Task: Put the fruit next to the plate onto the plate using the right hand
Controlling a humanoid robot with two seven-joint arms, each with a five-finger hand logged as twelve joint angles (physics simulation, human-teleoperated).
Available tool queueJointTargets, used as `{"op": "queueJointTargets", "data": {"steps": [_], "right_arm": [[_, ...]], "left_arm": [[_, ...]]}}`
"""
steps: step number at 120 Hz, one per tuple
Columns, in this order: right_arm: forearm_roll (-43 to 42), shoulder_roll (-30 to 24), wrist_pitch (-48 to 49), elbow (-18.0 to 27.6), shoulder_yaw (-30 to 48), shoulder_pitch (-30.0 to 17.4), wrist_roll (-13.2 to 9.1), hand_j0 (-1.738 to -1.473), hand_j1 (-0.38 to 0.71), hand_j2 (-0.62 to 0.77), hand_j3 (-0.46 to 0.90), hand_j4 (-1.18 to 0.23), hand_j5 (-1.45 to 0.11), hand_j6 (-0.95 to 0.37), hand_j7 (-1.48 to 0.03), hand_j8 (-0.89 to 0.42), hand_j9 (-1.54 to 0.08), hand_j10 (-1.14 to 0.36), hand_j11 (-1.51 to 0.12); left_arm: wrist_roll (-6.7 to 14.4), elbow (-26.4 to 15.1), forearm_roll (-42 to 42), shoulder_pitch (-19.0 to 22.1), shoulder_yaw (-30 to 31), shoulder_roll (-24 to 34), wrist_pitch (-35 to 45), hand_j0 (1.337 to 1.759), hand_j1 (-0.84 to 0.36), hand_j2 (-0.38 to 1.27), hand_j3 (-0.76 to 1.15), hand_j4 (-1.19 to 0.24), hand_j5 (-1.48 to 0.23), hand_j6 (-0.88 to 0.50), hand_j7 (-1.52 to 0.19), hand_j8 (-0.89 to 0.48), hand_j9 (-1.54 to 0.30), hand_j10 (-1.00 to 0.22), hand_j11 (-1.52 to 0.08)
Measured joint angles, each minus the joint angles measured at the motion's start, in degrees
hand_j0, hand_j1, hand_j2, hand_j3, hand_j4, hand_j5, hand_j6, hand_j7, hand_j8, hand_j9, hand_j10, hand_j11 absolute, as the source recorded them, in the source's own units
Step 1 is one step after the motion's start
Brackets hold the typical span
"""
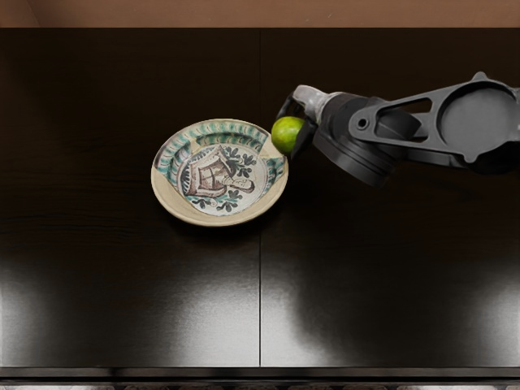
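Closest to us is the front of a dark, shiny table. Soft light glows on it. A thin line runs down the middle of the table top, from the front to the back.

A little farther back sits a round plate. It lies flat on the table, mostly left of the thin line, with its right part across it. The plate is cream colored, with green stripes around its rim. It has a brown and dark picture painted in the middle.

At the far right edge of the plate is a small green lime. From here it covers a bit of the plate's rim. You cannot tell if it touches the plate or hangs just above it. The right hand holds the lime. Its dark fingers are curled close around the fruit, one above it and one below.

The big black and grey right arm reaches in from the right side, over the table.

Behind it all, the table ends at a brown strip along the top.
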Motion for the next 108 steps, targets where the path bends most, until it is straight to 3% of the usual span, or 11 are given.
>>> {"op": "queueJointTargets", "data": {"steps": [66, 85, 108], "right_arm": [[4.46, 13.78, 1.02, -8.90, 3.78, 2.83, 0.06, -1.648, 0.26, 0.16, 0.00, -0.29, -1.07, -0.25, -0.93, -0.31, -0.94, -0.56, -0.95], [5.42, 15.24, 2.99, -13.84, 3.83, 3.50, -0.09, -1.646, 0.22, 0.11, 0.00, -0.32, -1.05, -0.27, -0.93, -0.33, -0.93, -0.58, -0.94], [6.93, 15.58, 4.61, -15.18, 3.87, 4.24, -0.17, -1.644, 0.20, 0.10, 0.00, -0.36, -1.03, -0.29, -0.93, -0.36, -0.92, -0.60, -0.93]], "left_arm": [[0.00, 0.00, 0.00, 0.00, 0.00, 0.00, 0.00, 1.658, 0.34, 0.00, 0.00, -0.01, -0.01, -0.01, -0.01, -0.01, -0.01, -0.01, -0.01], [0.00, -0.01, 0.00, 0.00, 0.00, 0.00, 0.00, 1.658, 0.34, 0.00, 0.00, -0.01, -0.01, -0.01, -0.01, -0.01, -0.01, -0.01, -0.01], [0.00, 0.00, 0.00, 0.00, 0.01, 0.00, 0.00, 1.658, 0.34, 0.00, 0.00, -0.01, -0.01, -0.01, -0.01, -0.01, -0.01, -0.01, -0.01]]}}
